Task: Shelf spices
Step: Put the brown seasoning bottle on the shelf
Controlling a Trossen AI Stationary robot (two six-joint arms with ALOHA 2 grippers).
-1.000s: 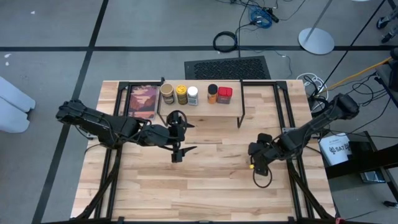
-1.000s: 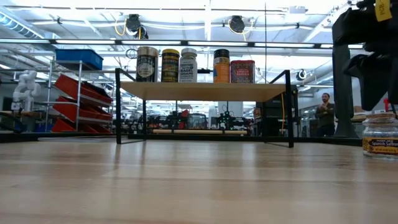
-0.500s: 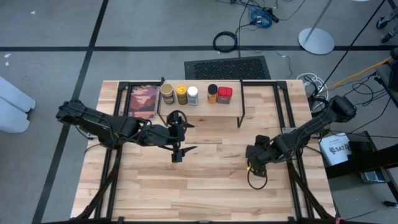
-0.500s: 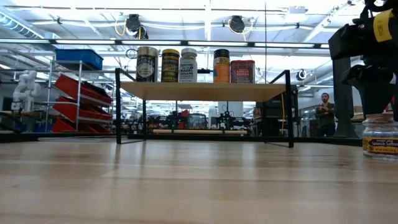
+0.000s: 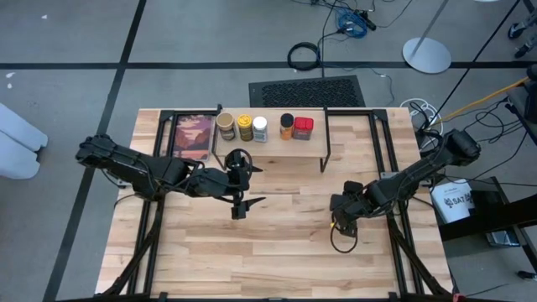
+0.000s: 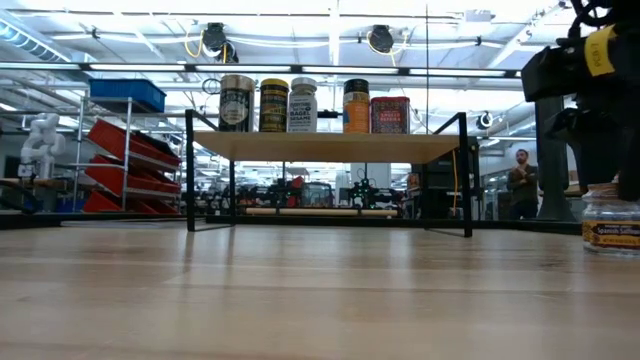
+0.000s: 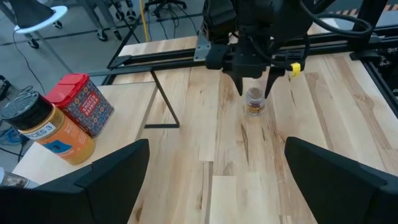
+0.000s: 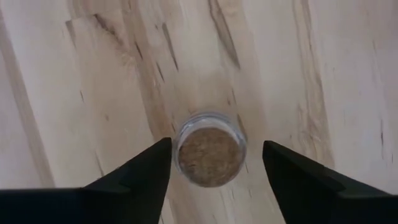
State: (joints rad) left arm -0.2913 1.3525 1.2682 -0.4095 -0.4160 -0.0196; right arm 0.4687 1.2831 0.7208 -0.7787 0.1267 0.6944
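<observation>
The worktop (image 5: 277, 243) is pale wood planks on a black frame, standing on grey floor crossed by dark tape lines. At its far edge the shelf (image 6: 325, 146) carries five spices (image 6: 302, 105) in a row, with a framed picture (image 5: 192, 137) beside it. A sixth, small jar (image 8: 209, 154) stands upright on the bare planks, between the spread fingers of the right pincer (image 8: 214, 163), not yet pinched. The left pincer (image 5: 243, 184) hovers spread near the shelf. Behind are red bins (image 6: 125, 165), ceiling lights and a distant person (image 6: 520, 183).
</observation>
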